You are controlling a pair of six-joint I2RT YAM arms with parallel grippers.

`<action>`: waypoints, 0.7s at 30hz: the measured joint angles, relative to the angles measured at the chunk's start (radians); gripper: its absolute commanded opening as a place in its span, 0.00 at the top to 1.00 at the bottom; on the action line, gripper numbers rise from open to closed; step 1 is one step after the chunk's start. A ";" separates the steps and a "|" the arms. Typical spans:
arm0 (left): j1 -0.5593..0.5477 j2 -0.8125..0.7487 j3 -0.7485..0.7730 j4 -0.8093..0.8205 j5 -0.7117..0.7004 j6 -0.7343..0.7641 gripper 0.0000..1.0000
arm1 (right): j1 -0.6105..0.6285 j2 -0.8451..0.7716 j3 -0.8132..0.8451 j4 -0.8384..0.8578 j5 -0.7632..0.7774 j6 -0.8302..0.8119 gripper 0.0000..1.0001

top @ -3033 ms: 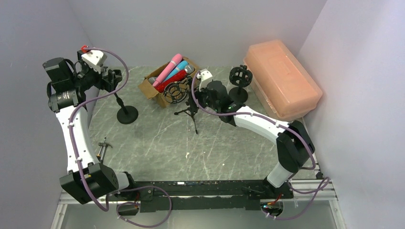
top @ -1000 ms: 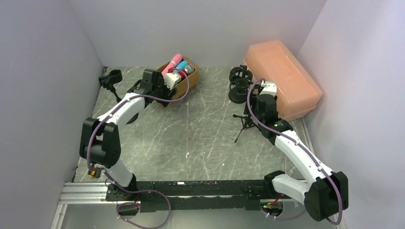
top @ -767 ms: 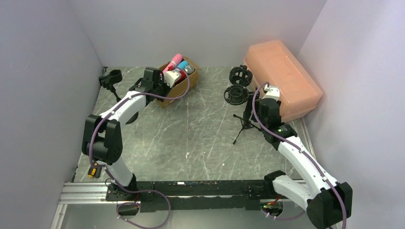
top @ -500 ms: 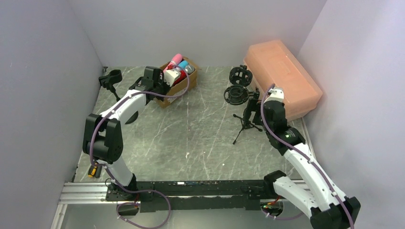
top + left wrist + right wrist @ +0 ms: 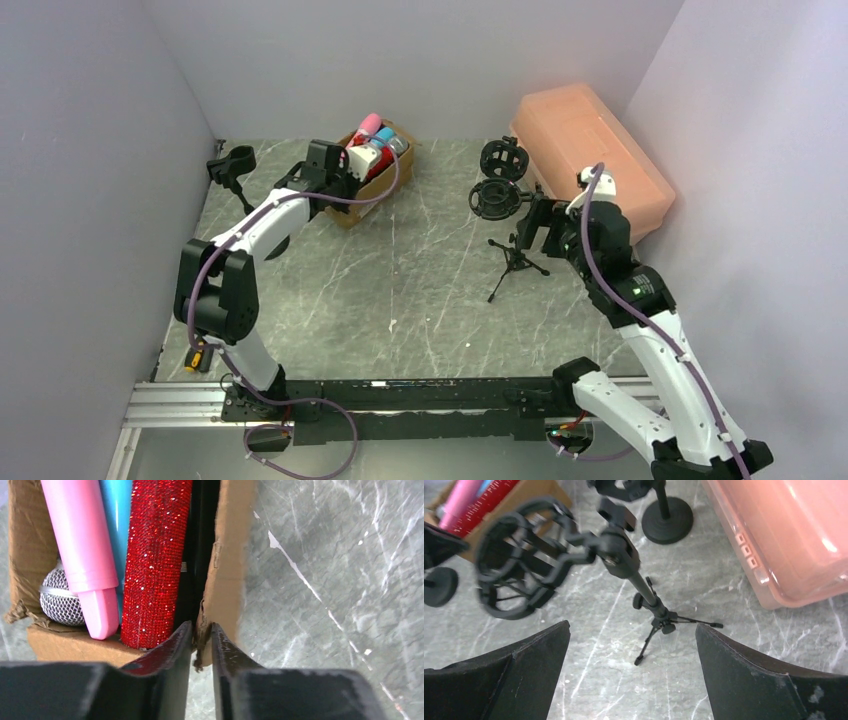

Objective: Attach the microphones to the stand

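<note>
1. While no microphone shows in any holder yet, the task looks to be at its fetching step. Everything rests on the grey, white-veined stone counter (image 5: 400, 300).
2. Well apart from the cardboard box (image 5: 372, 188), on the right arm's side, lies a lidded bin (image 5: 590, 160) of peach translucent plastic with rounded corners.
3. That box is soft brown card, open-topped and torn at the rim. It holds the microphones.
4. Between box and bin stands the tripod stand (image 5: 644, 592), with thin black legs, a slim post and a ring-shaped shock mount (image 5: 519, 575) tilted at its top. It is empty.
5. A second shock mount on a round base (image 5: 500, 160) stands just past the tripod from the box. A clip stand (image 5: 232, 165) stands on the box's other side.
6. Inside the box lie smooth cylinders side by side: a glossy pink microphone (image 5: 80, 545), a blue microphone (image 5: 116, 520), a rough red glitter microphone (image 5: 155, 560), and a black one (image 5: 200, 530) against the wall. A silver mesh head (image 5: 60, 602) peeks from under the pink one.
7. The left fingers (image 5: 175, 650) are nearly together, pinching the box's ragged wall edge rather than a microphone. The right fingers (image 5: 524, 670) are spread wide above the tripod, holding nothing.
8. The next move likely calls for releasing the card and shifting inward over the red glitter barrel. The glitter should grip well, but the tight packing leaves little room for a finger.
</note>
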 measured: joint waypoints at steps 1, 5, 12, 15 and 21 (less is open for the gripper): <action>-0.007 0.000 0.000 -0.002 -0.006 0.005 0.63 | 0.000 0.004 0.030 -0.008 -0.005 -0.003 0.00; -0.034 -0.001 0.002 -0.013 -0.039 0.014 0.49 | 0.002 0.035 0.140 -0.023 -0.037 -0.013 0.00; -0.063 0.027 0.051 -0.047 -0.103 0.041 0.96 | 0.065 0.154 0.319 -0.031 -0.072 -0.031 0.00; -0.069 0.032 0.055 -0.048 -0.132 0.047 1.00 | 0.174 0.217 0.393 -0.034 -0.038 -0.032 0.00; -0.092 0.013 0.049 -0.079 -0.133 -0.011 1.00 | 0.447 0.379 0.539 -0.033 0.046 -0.023 0.00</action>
